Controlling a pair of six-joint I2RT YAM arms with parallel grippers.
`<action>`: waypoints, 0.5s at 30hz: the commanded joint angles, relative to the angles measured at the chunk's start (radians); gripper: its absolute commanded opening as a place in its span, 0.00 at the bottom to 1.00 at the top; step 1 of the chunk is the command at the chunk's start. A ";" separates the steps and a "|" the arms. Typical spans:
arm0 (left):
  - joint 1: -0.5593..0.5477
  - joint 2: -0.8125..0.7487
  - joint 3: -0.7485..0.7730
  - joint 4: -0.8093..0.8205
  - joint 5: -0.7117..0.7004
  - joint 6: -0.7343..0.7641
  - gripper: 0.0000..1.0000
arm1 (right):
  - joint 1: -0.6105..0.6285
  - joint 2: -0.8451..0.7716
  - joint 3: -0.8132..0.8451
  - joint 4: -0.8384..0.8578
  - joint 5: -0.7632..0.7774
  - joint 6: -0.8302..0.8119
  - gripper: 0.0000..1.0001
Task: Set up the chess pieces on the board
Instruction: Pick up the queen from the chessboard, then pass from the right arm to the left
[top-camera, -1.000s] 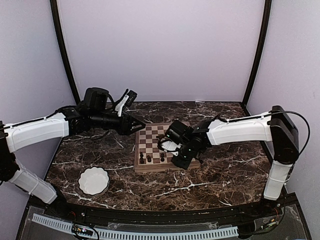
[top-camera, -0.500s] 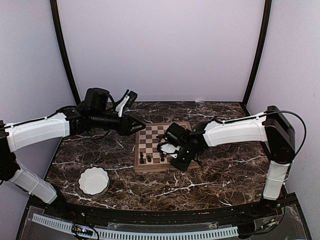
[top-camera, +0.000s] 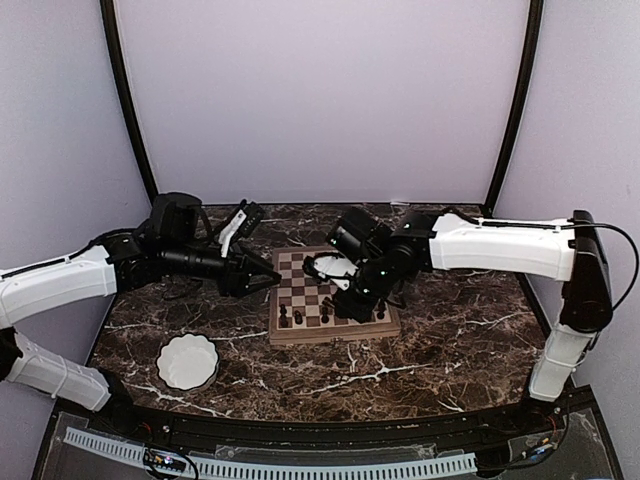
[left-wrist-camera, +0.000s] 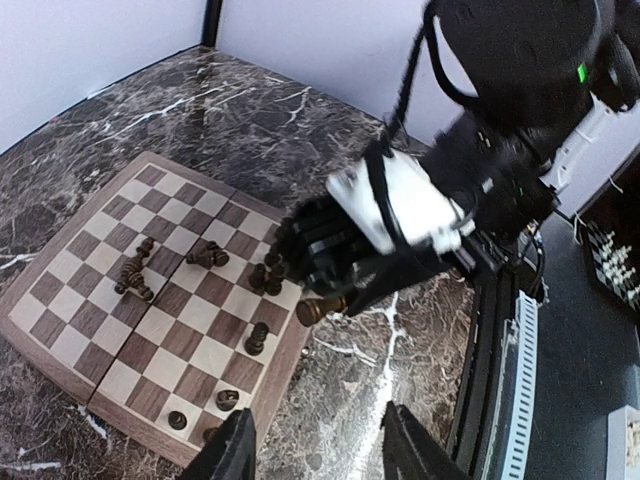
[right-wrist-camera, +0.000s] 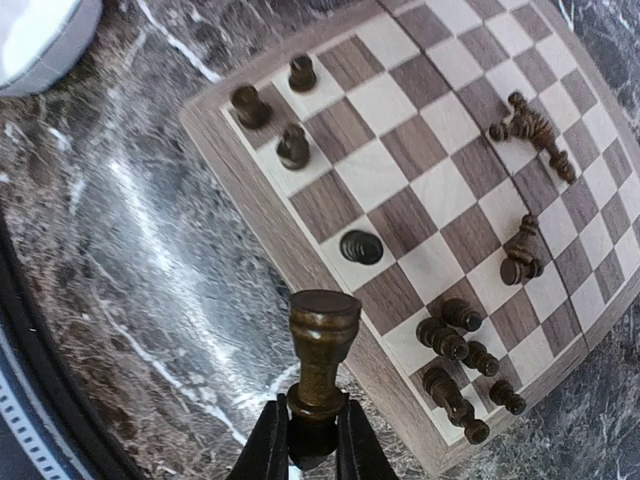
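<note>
Right gripper (right-wrist-camera: 305, 445): pinched shut on one chess piece (right-wrist-camera: 322, 365), gripped at its head end.
Left gripper (left-wrist-camera: 320, 455): partly open, holding nothing, at the board's left side.
Board (right-wrist-camera: 445, 195): about nine standing pieces (right-wrist-camera: 293, 145) near its front edge; fallen pieces (right-wrist-camera: 530, 125) lie further in.
Held piece: over the front rim, long axis in line with the fingers, flat base leading.
Bearing: free edge squares lie just ahead of that base; right arm is nearer.

Right gripper (right-wrist-camera: 310, 435) clamps a chess piece (right-wrist-camera: 322, 350) — left gripper (left-wrist-camera: 320, 455) gapes.
</note>
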 joint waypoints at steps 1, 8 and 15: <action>-0.008 -0.053 -0.053 0.032 0.134 0.051 0.47 | 0.009 -0.043 0.079 -0.030 -0.115 -0.016 0.04; -0.008 0.041 -0.008 0.115 0.231 -0.014 0.52 | 0.020 -0.015 0.172 -0.056 -0.116 -0.065 0.04; -0.008 0.163 -0.001 0.246 0.309 -0.167 0.53 | 0.039 -0.013 0.190 -0.059 -0.096 -0.096 0.05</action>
